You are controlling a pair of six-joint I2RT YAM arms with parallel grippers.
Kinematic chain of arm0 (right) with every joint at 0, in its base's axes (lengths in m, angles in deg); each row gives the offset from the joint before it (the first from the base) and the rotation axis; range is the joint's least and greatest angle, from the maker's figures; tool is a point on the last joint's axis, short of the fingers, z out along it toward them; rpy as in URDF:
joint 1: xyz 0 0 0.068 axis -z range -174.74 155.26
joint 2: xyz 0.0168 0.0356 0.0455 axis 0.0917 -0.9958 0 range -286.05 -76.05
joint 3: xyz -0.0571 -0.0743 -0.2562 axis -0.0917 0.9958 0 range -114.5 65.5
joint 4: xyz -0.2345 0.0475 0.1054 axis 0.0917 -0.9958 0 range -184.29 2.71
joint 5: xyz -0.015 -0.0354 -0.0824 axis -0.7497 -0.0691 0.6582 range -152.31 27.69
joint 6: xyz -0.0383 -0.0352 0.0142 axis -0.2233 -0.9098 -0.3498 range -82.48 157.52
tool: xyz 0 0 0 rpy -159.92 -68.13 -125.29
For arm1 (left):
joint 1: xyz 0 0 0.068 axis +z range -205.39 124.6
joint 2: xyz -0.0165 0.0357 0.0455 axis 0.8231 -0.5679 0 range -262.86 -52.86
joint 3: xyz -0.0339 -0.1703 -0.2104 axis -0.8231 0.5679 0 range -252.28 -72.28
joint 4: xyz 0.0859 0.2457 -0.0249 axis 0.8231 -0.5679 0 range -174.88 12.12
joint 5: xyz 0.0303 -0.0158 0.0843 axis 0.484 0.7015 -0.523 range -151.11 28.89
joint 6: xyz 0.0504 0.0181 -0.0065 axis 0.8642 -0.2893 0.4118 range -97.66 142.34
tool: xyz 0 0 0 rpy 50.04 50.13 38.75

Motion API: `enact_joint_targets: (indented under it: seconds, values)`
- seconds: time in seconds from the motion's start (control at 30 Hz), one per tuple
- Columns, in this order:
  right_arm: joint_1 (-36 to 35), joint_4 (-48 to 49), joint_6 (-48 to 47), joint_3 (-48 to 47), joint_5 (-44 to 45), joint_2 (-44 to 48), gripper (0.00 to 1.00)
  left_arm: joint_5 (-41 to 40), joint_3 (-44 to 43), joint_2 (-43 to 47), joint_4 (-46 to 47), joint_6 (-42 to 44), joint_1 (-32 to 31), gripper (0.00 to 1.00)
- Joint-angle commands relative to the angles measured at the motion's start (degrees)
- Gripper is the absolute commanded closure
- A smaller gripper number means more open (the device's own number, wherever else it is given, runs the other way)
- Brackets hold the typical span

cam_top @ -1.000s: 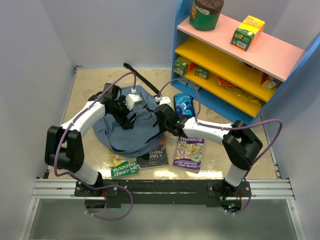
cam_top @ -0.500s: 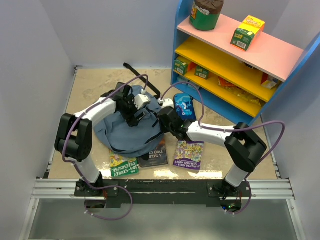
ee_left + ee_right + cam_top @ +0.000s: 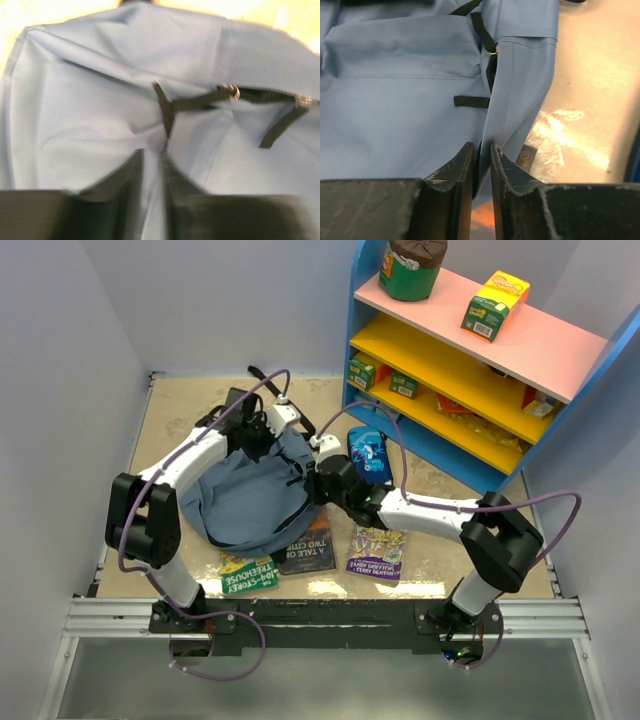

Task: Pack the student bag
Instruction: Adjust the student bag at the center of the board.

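Pale walls are enclosing a sandy, mottled desk, and the student bag is lying in its middle: soft, rounded, slate-blue woven cloth. The left pincer is pinching a fold beside the black zipper, and the right pincer is nipping the bag's right edge. I am judging that the mouth is being opened. Both arms should be pulling apart gently and evenly, since such limp cloth is slipping easily from smooth dark fingers.

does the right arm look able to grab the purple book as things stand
Probably not right now: the right gripper is shut on a fold of the bag. The purple book lies bare close by that forearm, so the way looks free once it lets go.
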Motion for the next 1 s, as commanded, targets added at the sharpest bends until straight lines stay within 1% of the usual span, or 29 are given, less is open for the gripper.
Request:
enact_joint_targets:
  seconds: [0.0,0.1,0.17,0.23,0.33,0.4,0.47,0.5,0.57,0.63,0.67,0.73,0.77,0.8,0.93,0.97]
  values:
    - [-2.8,7.3,-0.5,4.2,-1.6,3.7,0.79,-0.8,-1.6,4.0,1.3,-2.0,1.1,1.00]
    - [-4.5,9.7,0.0,7.8,0.1,3.8,0.79,0.1,-2.7,4.0,0.3,-2.1,2.6,1.00]
    - [-5.6,10.9,0.2,9.7,3.1,3.4,0.77,0.1,-4.0,3.3,-0.2,-2.6,3.8,1.00]
    - [-6.6,11.6,0.6,11.2,5.1,3.3,0.75,1.8,-4.6,3.1,-1.8,-2.7,4.9,1.00]
    - [-6.6,12.3,1.3,12.2,6.1,3.0,0.74,7.6,-4.1,3.3,-6.6,0.2,5.3,1.00]
    - [-6.6,12.4,1.4,12.0,6.5,2.7,0.74,12.5,-2.9,3.7,-11.4,4.1,5.2,0.95]
    - [-6.6,12.4,1.4,11.6,6.7,2.5,0.74,14.1,-0.4,4.7,-13.5,6.9,5.2,0.89]
    - [-6.6,12.6,1.3,11.3,6.9,2.5,0.74,14.4,0.5,5.2,-14.0,8.9,5.2,0.88]
    - [-6.6,12.6,1.2,10.7,6.9,1.9,0.75,14.3,3.0,6.1,-14.1,10.4,5.1,0.83]
    - [-6.6,12.7,1.0,10.5,7.0,1.7,0.75,14.3,3.8,6.2,-14.4,11.2,5.2,0.80]
    - [-6.6,12.7,1.0,10.4,7.1,1.7,0.75,14.4,4.2,5.9,-14.5,11.4,5.2,0.77]
    - [-6.6,12.8,1.0,10.5,7.3,1.7,0.75,14.5,4.6,5.3,-14.2,11.6,5.2,0.74]
    - [-6.6,12.6,1.0,10.5,7.2,1.7,0.75,14.4,5.1,4.8,-13.9,11.6,5.1,0.69]
    - [-6.7,12.6,0.9,10.5,7.3,1.7,0.75,14.3,5.2,4.4,-13.3,11.5,5.1,0.68]
    - [-7.0,12.7,0.3,10.6,7.5,2.1,0.73,12.4,6.5,2.9,-9.3,10.3,4.8,0.67]
    - [-7.1,12.8,0.1,10.6,7.7,2.3,0.73,11.7,6.9,2.7,-8.2,9.8,4.7,0.69]
